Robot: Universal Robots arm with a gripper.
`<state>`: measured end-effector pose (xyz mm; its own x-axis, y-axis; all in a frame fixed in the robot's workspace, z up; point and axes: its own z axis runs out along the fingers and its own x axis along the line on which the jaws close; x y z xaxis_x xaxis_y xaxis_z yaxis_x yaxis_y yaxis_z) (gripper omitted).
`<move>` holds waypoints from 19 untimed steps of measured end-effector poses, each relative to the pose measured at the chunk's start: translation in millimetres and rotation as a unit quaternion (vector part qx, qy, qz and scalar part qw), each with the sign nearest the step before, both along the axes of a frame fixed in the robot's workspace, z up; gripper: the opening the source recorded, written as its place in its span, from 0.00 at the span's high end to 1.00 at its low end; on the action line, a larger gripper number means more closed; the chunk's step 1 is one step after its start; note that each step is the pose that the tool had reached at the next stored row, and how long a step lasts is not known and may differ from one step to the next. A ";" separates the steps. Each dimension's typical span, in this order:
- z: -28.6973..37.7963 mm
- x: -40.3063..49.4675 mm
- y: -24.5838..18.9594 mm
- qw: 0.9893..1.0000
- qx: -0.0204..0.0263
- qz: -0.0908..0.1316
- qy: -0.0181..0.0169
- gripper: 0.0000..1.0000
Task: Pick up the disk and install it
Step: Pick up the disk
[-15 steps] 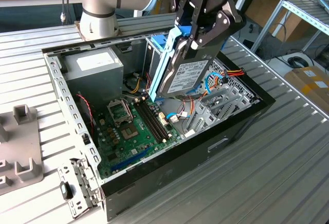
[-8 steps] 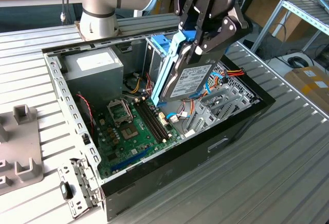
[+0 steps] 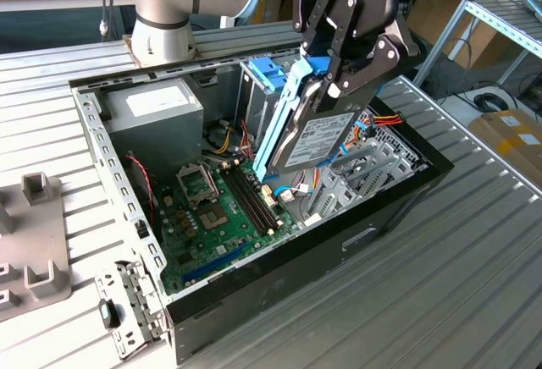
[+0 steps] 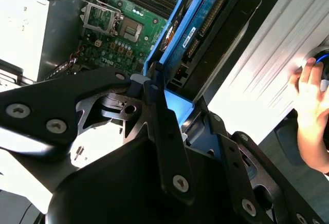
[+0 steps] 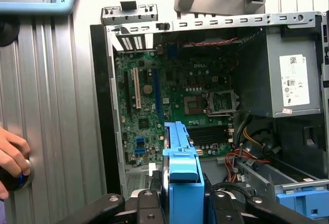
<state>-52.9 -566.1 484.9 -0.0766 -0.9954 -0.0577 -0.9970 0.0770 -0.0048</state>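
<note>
The gripper [image 3: 329, 81] hangs over the open computer case [image 3: 373, 234], jaws clamped on the blue-framed upper end of the disk [image 3: 315, 142]; the disk's long axis slants down into the case, which holds a motherboard [image 3: 222, 217] and a grey power supply [image 3: 152, 107]

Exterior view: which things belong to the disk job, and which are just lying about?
Job: disk; gripper shut on it; open computer case.
Lying about: grey moulded block; cardboard box.
</note>
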 end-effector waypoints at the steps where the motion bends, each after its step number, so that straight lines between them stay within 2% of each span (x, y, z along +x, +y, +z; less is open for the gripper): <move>1: 0.0 0.2 -0.6 1.000 0.000 0.000 0.000 0.63; 14: -0.1 4.8 -2.4 1.000 0.000 0.000 0.000 0.63; 19: -0.2 6.1 -4.9 1.000 0.000 0.000 0.000 0.63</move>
<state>-46.8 -571.0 484.7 -0.0765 -0.9954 -0.0577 -0.9970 0.0769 -0.0048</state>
